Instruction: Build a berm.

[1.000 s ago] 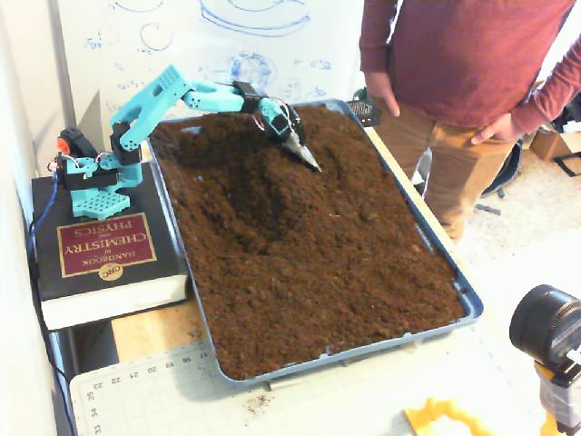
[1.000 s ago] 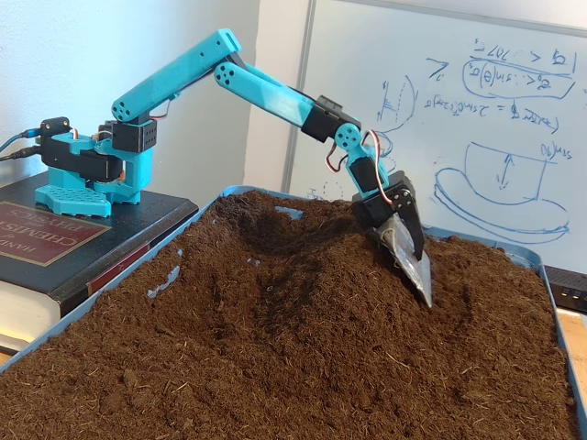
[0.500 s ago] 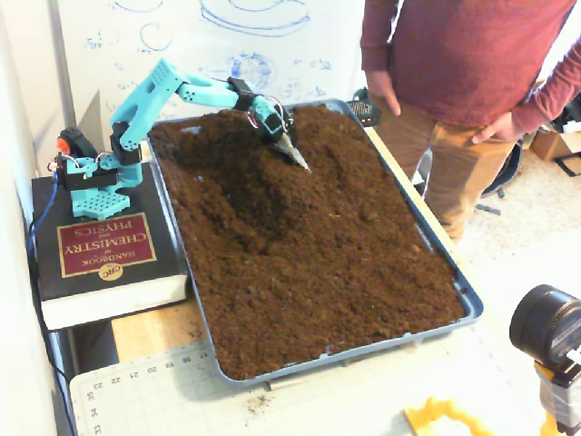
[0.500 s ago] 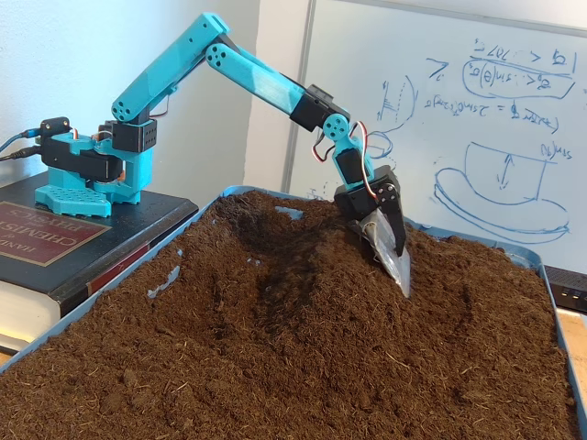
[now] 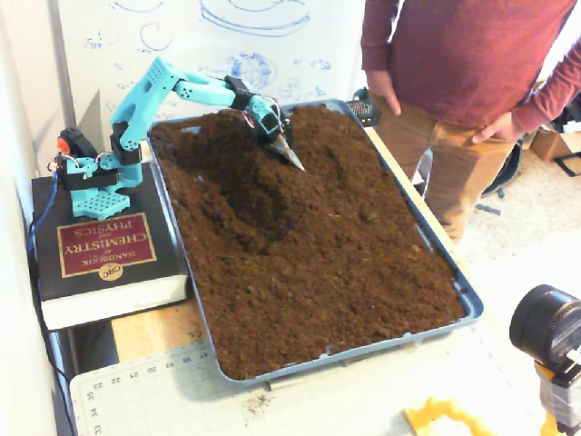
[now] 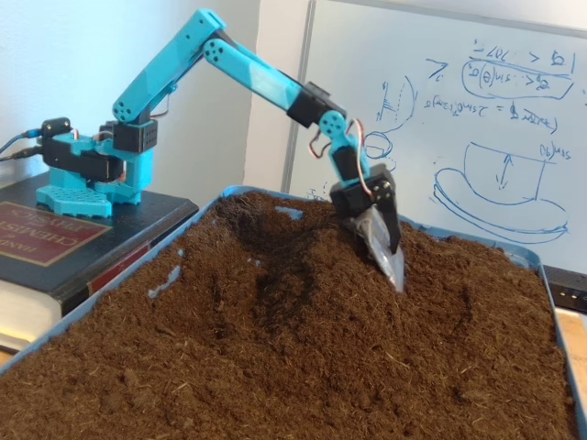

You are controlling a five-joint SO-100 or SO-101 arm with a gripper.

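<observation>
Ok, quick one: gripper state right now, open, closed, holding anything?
Gripper: cannot be told. It ends in a scoop-like blade with the tip down at the soil ridge; a black gripper finger shows beside the blade.

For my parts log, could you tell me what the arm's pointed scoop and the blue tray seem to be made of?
Pointed scoop on the gripper: likely thin grey metal, judging by its dull sheen. Shallow blue tray: probably moulded plastic, with a smooth, rounded rim. Neither is certain.

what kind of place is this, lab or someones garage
Most likely a lab or workshop, not a garage: a whiteboard with sketches, a soil-filled blue tray on a bench, and the arm's base on a chemistry handbook.
</observation>
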